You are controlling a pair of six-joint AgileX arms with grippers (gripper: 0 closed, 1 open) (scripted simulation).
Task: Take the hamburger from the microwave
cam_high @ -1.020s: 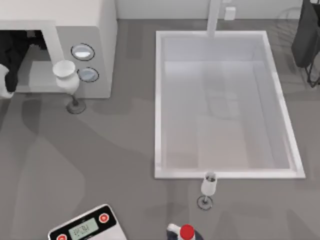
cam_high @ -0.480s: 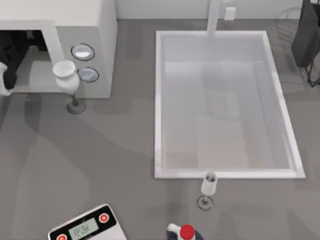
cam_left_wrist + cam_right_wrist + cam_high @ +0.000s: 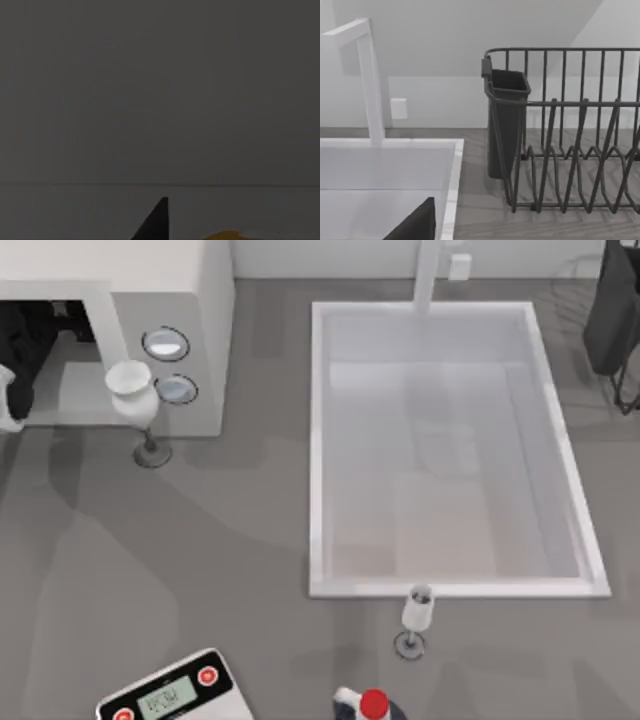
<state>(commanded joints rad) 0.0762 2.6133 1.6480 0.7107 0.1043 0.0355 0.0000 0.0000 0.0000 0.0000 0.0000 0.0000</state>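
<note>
Top view: left arm reaching into the microwave

You have the left arm's gripper (image 3: 30,335) inside the open cavity of the boxy white-grey microwave (image 3: 190,300). The tan-yellow hamburger (image 3: 225,235) sits on the microwave's floor, just beside one dark fingertip. You cannot tell how the fingers stand. Straddle the bun squarely, then close gently. The right arm idles well away from the microwave.

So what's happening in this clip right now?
The left arm is reaching into the open microwave at the table's far left, going for the hamburger. Its wrist view is dark, with a yellow sliver of the hamburger at the edge, beside one dark fingertip. A wine glass stands right in front of the microwave's knobs. The right arm is parked at the far right, by the dish rack.
</note>
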